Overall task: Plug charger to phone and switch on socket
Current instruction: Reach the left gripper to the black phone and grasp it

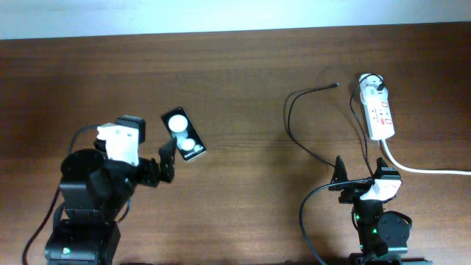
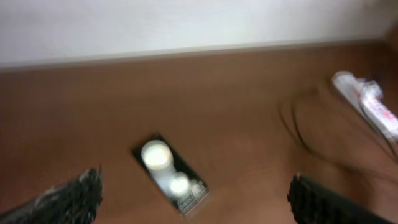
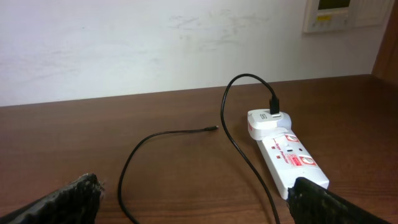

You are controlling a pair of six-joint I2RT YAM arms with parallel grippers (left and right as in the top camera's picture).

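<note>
your left gripper [image 1: 168,156] hangs with jaws wide apart, and the phone [image 1: 184,135] lies screen up just in front of it. further right the charger [image 3: 180,132] loops over the table [image 1: 221,73], its tip free, its white plug in the end of the socket [image 1: 380,114]. your right gripper [image 1: 359,177], near them, is spread wide too.

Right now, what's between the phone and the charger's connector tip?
Only bare table, by the overhead view; the phone and the connector tip lie well apart.
</note>
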